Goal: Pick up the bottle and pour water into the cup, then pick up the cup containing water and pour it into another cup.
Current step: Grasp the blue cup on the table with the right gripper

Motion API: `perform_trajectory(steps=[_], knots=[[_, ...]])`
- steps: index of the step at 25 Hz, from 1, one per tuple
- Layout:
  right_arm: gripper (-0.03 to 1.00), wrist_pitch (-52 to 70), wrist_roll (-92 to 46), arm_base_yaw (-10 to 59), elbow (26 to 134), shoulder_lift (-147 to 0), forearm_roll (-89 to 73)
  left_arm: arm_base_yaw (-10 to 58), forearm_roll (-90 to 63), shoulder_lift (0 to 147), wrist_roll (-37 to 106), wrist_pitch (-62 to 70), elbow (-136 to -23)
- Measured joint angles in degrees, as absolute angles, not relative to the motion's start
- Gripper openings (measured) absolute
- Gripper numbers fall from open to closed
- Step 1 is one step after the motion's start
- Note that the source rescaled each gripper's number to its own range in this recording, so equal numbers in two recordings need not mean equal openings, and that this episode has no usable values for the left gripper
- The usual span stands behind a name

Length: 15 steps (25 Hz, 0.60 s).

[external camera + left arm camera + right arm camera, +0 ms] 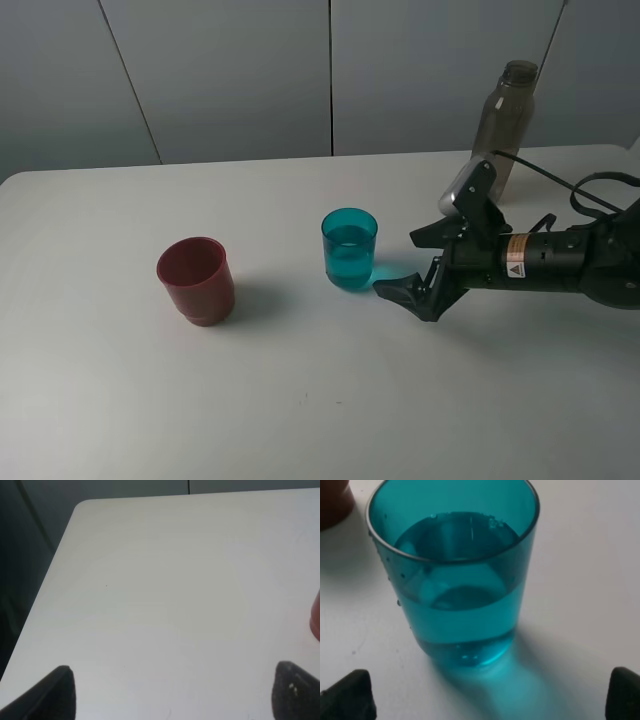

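where the cup is: the small teal-blue translucent plastic tumbler point(349, 250) stands upright near the middle of the white table point(320, 410), a good half full of water.
neighbours: the opaque dark red plastic cup point(196, 280) sits well apart at the tumbler's 9 o'clock. the tall smoky grey-brown plastic bottle point(505, 115), uncapped, stands at its 2 o'clock near the far edge.
right gripper: the right gripper point(400, 266) lies low at the tumbler's 3 o'clock, jaws spread wide and empty, just beside the wall but not touching it.
left gripper: the left gripper point(175, 695) hangs over bare table, jaws wide apart, holding nothing.
handling: i'd guess the tumbler is stiff, thin-walled and smooth, so a bit slick. a few droplets seem to cling to its side. the water gives it weight and will slosh if it's jerked.
where to hold: to my eye mid-wall, squarely from both sides, leaving the rim free to tip toward 9 o'clock.
hard to see: the bottle's foot is hidden behind the right arm, and i can't tell what water is left in it. the red cup is cut to a sliver in both wrist views. the left arm doesn't show from the high camera.
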<state>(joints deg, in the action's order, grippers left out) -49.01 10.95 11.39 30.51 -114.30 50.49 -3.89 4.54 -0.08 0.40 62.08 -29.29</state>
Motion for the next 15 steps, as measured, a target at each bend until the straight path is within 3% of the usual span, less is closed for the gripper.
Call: perform_trajectory(steps=[15], knots=[[1.0, -53.17, 10.02, 13.14, 36.75, -119.46, 52.06, -3.89, 4.54, -0.08, 0.0, 62.08, -29.29]])
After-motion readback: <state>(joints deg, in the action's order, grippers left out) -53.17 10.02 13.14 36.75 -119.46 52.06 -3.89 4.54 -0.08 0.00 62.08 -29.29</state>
